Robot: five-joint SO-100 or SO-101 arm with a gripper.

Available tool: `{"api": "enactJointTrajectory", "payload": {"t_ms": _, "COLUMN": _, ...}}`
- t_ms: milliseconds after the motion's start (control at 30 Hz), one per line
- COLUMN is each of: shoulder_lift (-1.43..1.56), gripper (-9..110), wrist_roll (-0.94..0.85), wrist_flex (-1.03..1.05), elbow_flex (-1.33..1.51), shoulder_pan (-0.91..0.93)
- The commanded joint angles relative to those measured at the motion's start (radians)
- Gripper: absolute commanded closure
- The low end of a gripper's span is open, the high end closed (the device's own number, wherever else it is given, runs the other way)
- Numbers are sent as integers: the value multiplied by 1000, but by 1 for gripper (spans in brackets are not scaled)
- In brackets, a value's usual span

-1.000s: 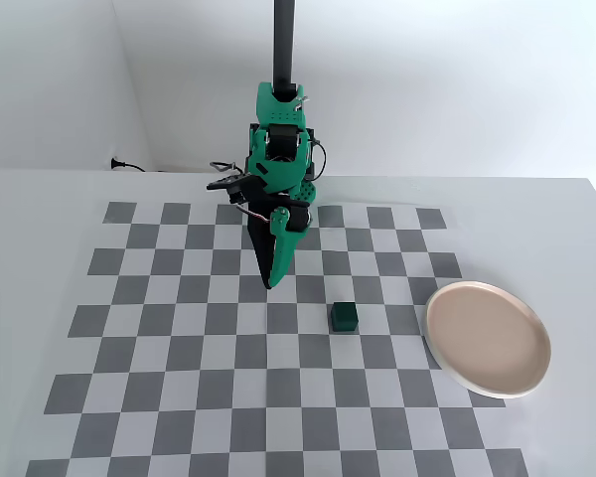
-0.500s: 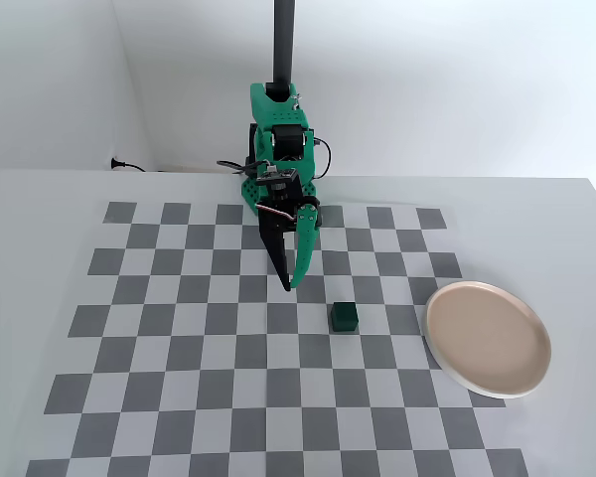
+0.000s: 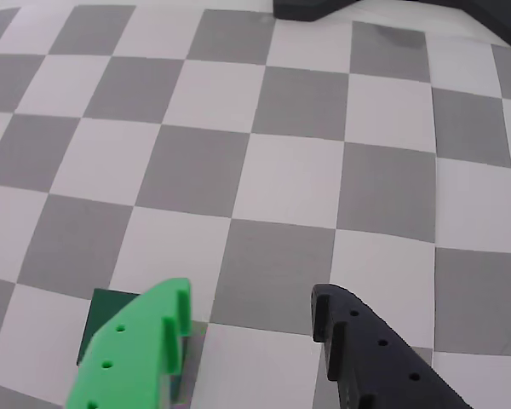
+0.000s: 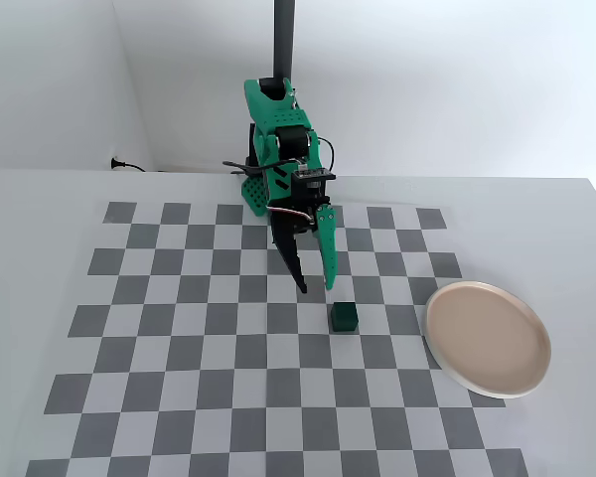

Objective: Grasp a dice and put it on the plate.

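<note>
The dice (image 4: pixel 345 316) is a small dark green cube on the checkerboard, just in front of the arm in the fixed view. In the wrist view the dice (image 3: pixel 102 325) lies at the bottom left, mostly hidden behind the bright green finger (image 3: pixel 140 354). The black finger (image 3: pixel 366 349) is at the bottom right. My gripper (image 4: pixel 316 287) (image 3: pixel 249 317) is open and empty, its tips just above and behind the dice; the dice is outside the gap, on the green finger's outer side. The beige-pink plate (image 4: pixel 488 337) lies to the right in the fixed view.
The checkerboard mat (image 4: pixel 179 348) covers the white table. The arm's base (image 4: pixel 263 184) and a black pole (image 4: pixel 283 40) stand at the back. A dark object (image 3: pixel 392 10) shows at the top edge of the wrist view.
</note>
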Motion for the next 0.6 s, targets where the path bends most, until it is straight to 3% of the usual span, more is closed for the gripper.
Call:
{"api": "enactJointTrajectory", "payload": {"t_ms": 0, "shoulder_lift": -233, "gripper": 85, "wrist_roll": -2, "wrist_flex": -84, "elbow_flex": -196, "shoulder_pan": -11}}
{"api": "enactJointTrajectory", "payload": {"t_ms": 200, "shoulder_lift": -657, "gripper": 85, "wrist_roll": -2, "wrist_flex": -130, "elbow_flex": -489, "shoulder_pan": -14}}
{"api": "enactJointTrajectory", "payload": {"t_ms": 567, "shoulder_lift": -811, "gripper": 85, "wrist_roll": -170, "wrist_flex": -221, "elbow_flex": -502, "shoulder_pan": -91}}
